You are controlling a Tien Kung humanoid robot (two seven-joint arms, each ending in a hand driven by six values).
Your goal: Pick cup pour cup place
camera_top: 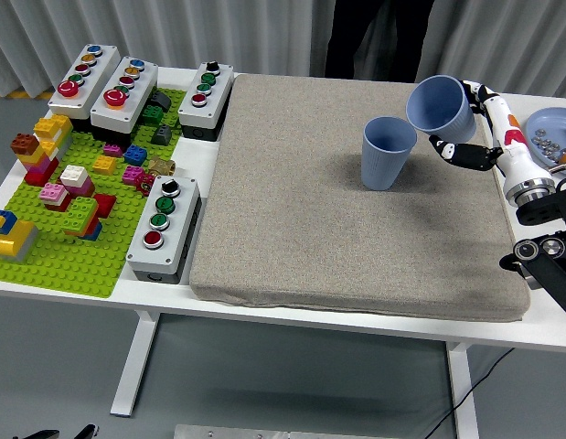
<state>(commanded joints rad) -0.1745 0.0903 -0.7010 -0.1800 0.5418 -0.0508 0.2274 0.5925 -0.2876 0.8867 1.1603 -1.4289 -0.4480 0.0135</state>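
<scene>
On the far left of your view, a green building-block plate is lying on the white surface, carrying a scatter of coloured bricks. Four grey button boxes are sitting around it: two at the far left corner, one beside the mat's far edge, and one at the mat's near left side.

Moving right, you are looking at a large grey mat covering the middle of the surface. A blue cup is standing upright on it, toward the far right, with its mouth facing up.

Just right of that, your right robot hand is grasping a second blue cup, fingers wrapped around its side. This cup is hanging in the air above the mat, close beside the standing cup's rim but not touching it. It is tilting: its long axis is leaning, with the open mouth pointing up and to the left, toward the standing cup, and the base toward the robot hand.

At the far right edge, a blue plate is holding small round metal pieces.

At the top, a person in dark clothing is standing behind the surface.
</scene>
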